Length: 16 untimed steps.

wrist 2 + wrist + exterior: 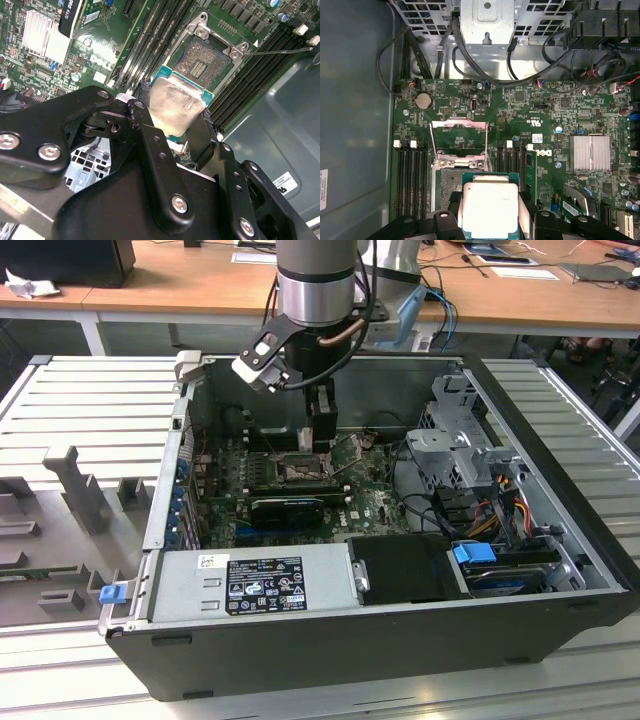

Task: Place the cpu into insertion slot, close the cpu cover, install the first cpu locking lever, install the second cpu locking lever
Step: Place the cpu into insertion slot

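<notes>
The pincer (174, 114) grips the cpu (176, 100) partly over the slot (202, 60). Lowered tilted or offset, it would likely bend pins.

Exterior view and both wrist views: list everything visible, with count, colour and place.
Open black computer case: one, black, on the grey ribbed table.
Green motherboard: one, green, inside the case.
Pale silver-beige square cpu chip: one, silver-beige, between the fingers, not in the slot.
Square dark insertion slot with silvery rim: one, dark, on the motherboard, uncovered.
Thin silvery cpu cover frame: one, silver, swung open beside the slot.
Long black memory slots: two banks, black, either side of the slot.
Grey power supply box: one, grey, against one case wall.
Robot arm: one, grey and black, reaching into the case.
Black fingers: two, black, closed on the chip's edges.
</notes>
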{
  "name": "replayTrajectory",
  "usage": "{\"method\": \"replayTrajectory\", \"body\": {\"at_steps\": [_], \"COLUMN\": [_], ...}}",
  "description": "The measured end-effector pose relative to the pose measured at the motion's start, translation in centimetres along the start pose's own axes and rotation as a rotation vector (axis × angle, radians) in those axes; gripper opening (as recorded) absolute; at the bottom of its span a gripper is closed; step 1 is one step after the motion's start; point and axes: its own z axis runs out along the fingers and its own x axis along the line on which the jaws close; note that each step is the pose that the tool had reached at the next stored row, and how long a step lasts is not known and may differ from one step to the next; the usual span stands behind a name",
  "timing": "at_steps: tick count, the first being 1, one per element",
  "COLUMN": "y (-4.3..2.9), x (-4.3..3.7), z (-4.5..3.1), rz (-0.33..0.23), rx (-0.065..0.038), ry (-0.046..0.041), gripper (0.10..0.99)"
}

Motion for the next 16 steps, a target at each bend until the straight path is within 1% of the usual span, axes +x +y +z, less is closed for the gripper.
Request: {"method": "replayTrajectory", "body": {"at_steps": [5,7,10,11,12,14,16], "y": [-0.07,-0.12,-0.21,-0.24,-0.26,-0.28,-0.33], "x": [-0.01,-0.02,-0.04,-0.05,-0.05,-0.06,-0.06], "z": [0.84,1.45,2.58,2.94,3.11,3.31,3.66], "rz": [0.004,0.004,0.004,0.004,0.004,0.004,0.004], "rx": [0.002,0.002,0.002,0.001,-0.001,-0.001,0.000], "ry": [0.0001,0.0001,0.0000,0.0000,0.0000,0.0000,0.0000], "gripper": [0.529,0.529,0.529,0.529,0.529,0.529,0.529]}}
